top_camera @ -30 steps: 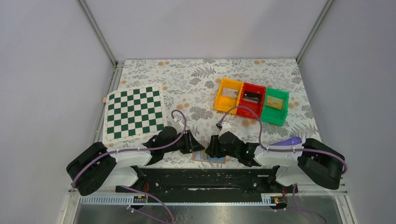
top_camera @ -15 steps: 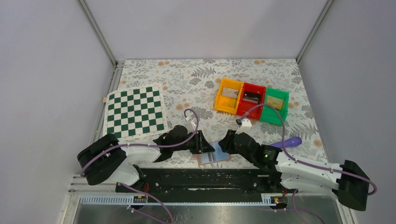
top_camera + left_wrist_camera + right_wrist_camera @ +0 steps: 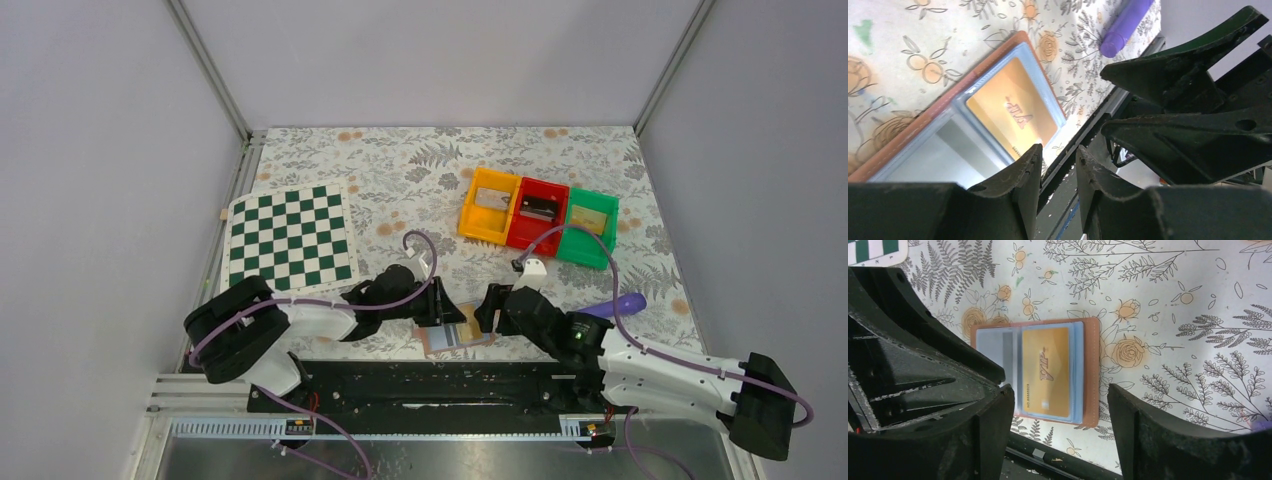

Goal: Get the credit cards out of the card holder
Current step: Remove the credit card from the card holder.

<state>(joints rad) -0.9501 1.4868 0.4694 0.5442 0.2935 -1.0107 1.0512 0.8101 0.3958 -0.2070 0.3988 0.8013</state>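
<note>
Rightward of the card holder (image 3: 1091, 380) lies a purple marker (image 3: 1126, 22).

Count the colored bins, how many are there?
3, in a row at the far right: yellow bin leftmost, red bin in the middle, green bin rightmost. None seems hidden.

Plain pale-grey walls (image 3: 100, 150), two metal corner posts (image 3: 208, 70), floral-print table (image 3: 420, 170) under even light.

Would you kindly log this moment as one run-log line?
card holder: open flat | gold card: in pocket | left hand: narrowly open, empty | right hand: open over holder
</note>
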